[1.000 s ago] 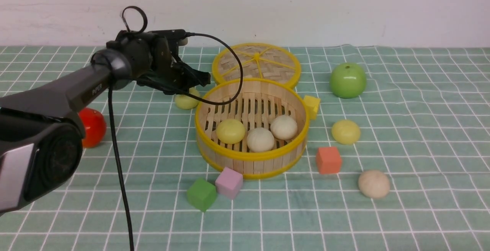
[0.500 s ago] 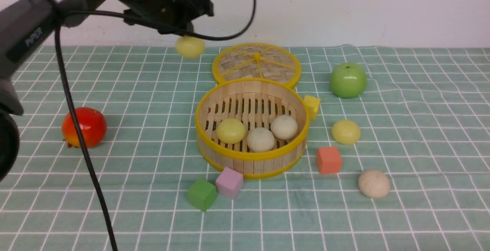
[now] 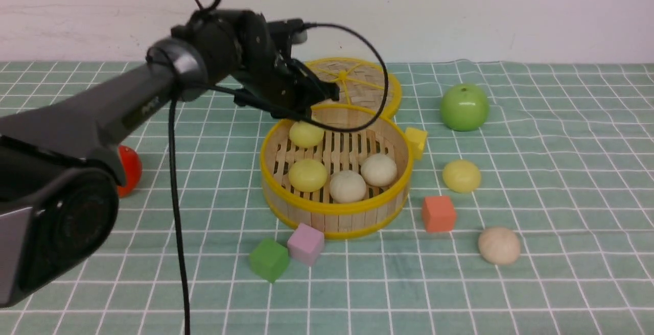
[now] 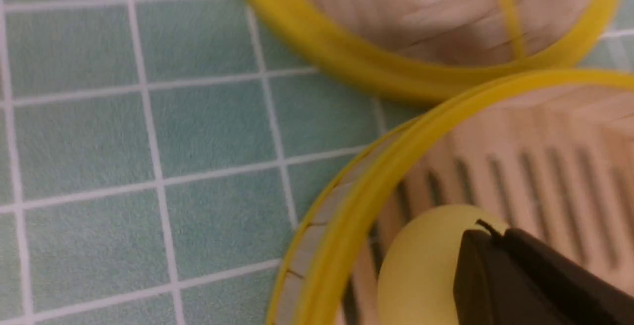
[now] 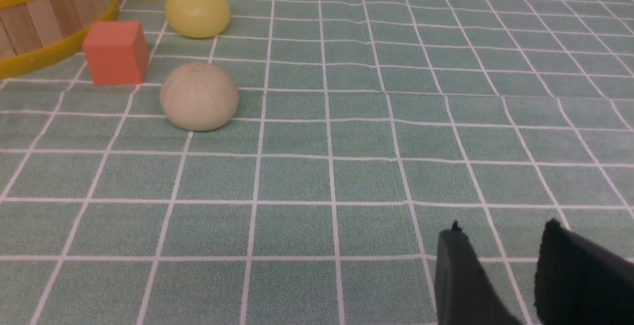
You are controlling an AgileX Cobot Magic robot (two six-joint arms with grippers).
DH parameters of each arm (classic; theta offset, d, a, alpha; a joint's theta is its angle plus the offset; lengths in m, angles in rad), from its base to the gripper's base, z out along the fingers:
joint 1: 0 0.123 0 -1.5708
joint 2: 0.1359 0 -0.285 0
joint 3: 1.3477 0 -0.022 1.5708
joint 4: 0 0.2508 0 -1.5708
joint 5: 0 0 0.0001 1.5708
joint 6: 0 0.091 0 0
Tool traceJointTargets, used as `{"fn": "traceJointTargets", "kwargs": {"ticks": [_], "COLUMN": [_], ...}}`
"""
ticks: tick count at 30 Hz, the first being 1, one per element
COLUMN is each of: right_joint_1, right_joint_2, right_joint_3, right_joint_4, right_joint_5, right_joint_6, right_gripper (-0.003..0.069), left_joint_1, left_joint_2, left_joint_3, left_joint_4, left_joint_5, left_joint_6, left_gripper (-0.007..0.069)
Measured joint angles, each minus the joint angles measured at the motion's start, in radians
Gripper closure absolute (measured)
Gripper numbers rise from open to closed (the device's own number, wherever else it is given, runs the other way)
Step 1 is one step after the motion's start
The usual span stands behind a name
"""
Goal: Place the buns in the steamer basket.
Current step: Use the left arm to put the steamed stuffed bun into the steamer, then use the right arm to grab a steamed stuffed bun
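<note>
The steamer basket (image 3: 334, 207) stands mid-table, its rim (image 4: 376, 186) filling the left wrist view. Three buns lie on its floor: one pale yellow (image 3: 307, 174) and two beige (image 3: 347, 186) (image 3: 379, 169). My left gripper (image 3: 310, 114) (image 4: 495, 233) reaches over the basket's back left, shut on another pale yellow bun (image 3: 306, 134) (image 4: 421, 265) held low inside the wall. On the cloth to the right lie a yellow bun (image 3: 461, 175) (image 5: 197, 10) and a beige bun (image 3: 499, 245) (image 5: 199, 96). My right gripper (image 5: 502, 228) is open and empty, low over the cloth, absent from the front view.
The flat woven lid (image 3: 357, 82) lies behind the basket. A green apple (image 3: 464, 106) sits back right, a red fruit (image 3: 127, 169) at left behind my arm. Yellow (image 3: 416, 141), orange (image 3: 438, 213), pink (image 3: 305, 243) and green (image 3: 269, 259) cubes ring the basket.
My left gripper lifted the yellow bun off the cloth left of the basket, carried it up and to the right, then lowered it into the basket's back left. Nothing else moved.
</note>
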Motion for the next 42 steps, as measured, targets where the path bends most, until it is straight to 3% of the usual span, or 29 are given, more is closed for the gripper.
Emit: {"fn": "traceJointTargets", "kwargs": {"ticks": [7,15,21,27,33,38,40,42], "right_joint_1": [0.0,0.0,0.0,0.0,0.0,0.0,0.0,0.0], "right_joint_2": [0.0,0.0,0.0,0.0,0.0,0.0,0.0,0.0], "right_joint_3": [0.0,0.0,0.0,0.0,0.0,0.0,0.0,0.0], "right_joint_4": [0.0,0.0,0.0,0.0,0.0,0.0,0.0,0.0], "right_joint_5": [0.0,0.0,0.0,0.0,0.0,0.0,0.0,0.0], "right_joint_6": [0.0,0.0,0.0,0.0,0.0,0.0,0.0,0.0], "right_gripper": [0.0421,0.0421,0.0421,0.0421,0.0421,0.0421,0.0421,0.0421], "left_joint_1": [0.0,0.0,0.0,0.0,0.0,0.0,0.0,0.0], "left_joint_2": [0.01,-0.143,-0.388,-0.649,-0.971,-1.33,-1.405,-1.613], "left_joint_3": [0.0,0.001,0.001,0.015,0.225,0.608,0.7,0.946], "left_joint_4": [0.007,0.096,0.106,0.189,0.21,0.207,0.206,0.199], "left_joint_5": [0.013,0.163,0.369,0.512,0.512,0.508,0.492,0.389], "left_joint_6": [-0.031,-0.113,-0.065,-0.097,-0.194,-0.21,-0.21,-0.21], "left_gripper": [0.0538,0.0183,0.0113,0.0161,0.0361,0.0607,0.0637,0.0638]}}
